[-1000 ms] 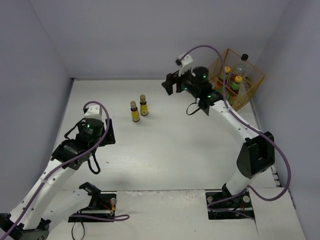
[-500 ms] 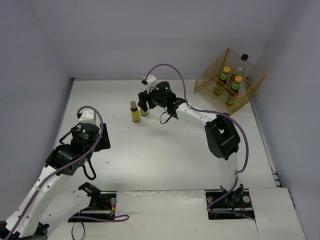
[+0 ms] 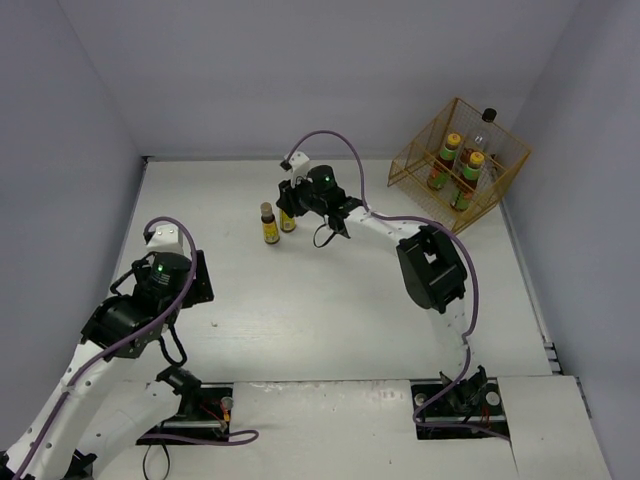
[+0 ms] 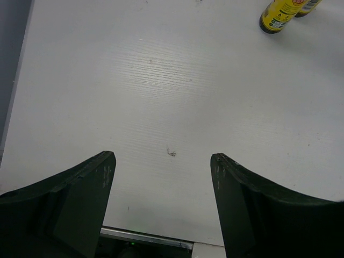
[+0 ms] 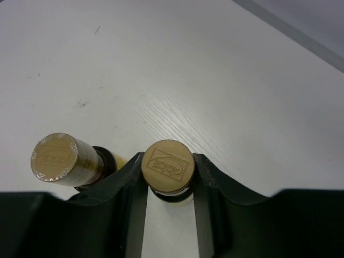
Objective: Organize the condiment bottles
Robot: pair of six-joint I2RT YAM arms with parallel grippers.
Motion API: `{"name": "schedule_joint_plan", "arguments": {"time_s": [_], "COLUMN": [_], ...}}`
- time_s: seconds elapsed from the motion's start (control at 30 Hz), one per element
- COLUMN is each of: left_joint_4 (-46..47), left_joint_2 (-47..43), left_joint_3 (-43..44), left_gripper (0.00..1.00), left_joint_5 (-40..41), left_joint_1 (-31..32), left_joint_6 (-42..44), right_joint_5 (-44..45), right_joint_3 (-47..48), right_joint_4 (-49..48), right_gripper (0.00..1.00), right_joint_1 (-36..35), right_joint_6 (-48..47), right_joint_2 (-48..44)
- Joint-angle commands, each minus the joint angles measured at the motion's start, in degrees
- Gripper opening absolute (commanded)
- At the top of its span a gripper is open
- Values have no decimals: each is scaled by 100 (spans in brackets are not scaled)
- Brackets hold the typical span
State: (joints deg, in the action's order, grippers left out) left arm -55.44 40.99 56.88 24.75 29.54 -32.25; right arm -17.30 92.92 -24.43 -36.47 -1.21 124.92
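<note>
— One wide desk (image 3: 330, 300), one wire basket (image 3: 420, 165) at its two o'clock corner, and five bottles. Where do they stand?

— The basket holds three: the tall black-capped bottle (image 3: 489, 114) and both yellow-capped bottles (image 3: 476, 160). The two short brown bottles (image 3: 268, 226) stand loose on the desk near eleven o'clock.

— And the arms?

— The left fingers (image 4: 80, 188) are spread wide over bare desk at about seven o'clock, holding nothing. The right fingers (image 5: 207, 177) are clamped on the right-hand brown bottle (image 5: 167, 165), gripping it just under the cap.

— How would you lift it well?

— Straight up first, I'd say. Its twin (image 5: 56, 158) stands just beside it at nine o'clock, close to the nearer finger. A sideways drag could topple it.

— Is the grip sound?

— It sits high on the neck, so the body may swing. I'd go slowly toward two o'clock, then lower the bottle into a free spot in the basket before letting go.
</note>
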Motion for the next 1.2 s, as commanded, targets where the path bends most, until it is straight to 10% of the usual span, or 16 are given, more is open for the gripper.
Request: {"name": "schedule_joint_plan", "arguments": {"time_s": [0.0,0.2,1.17], "left_joint_4": [77,253,1580], "left_joint_2": [75,163,1244], "left_joint_3": [323,306,244], "left_gripper": [71,71,71], "left_joint_5": [188,153,-111], "left_joint_1": [-36,-36,-36], "left_joint_6": [-71,-27,404], "right_joint_5": [25,130,789], "right_joint_3": [349,331,-152], "right_joint_4": [-405,-423,-273], "right_gripper": [24,0,0], "right_joint_1": [17,288,3075], "right_joint_6": [34,-81,-617], "right_joint_2": [-179,-600,-2165]}}
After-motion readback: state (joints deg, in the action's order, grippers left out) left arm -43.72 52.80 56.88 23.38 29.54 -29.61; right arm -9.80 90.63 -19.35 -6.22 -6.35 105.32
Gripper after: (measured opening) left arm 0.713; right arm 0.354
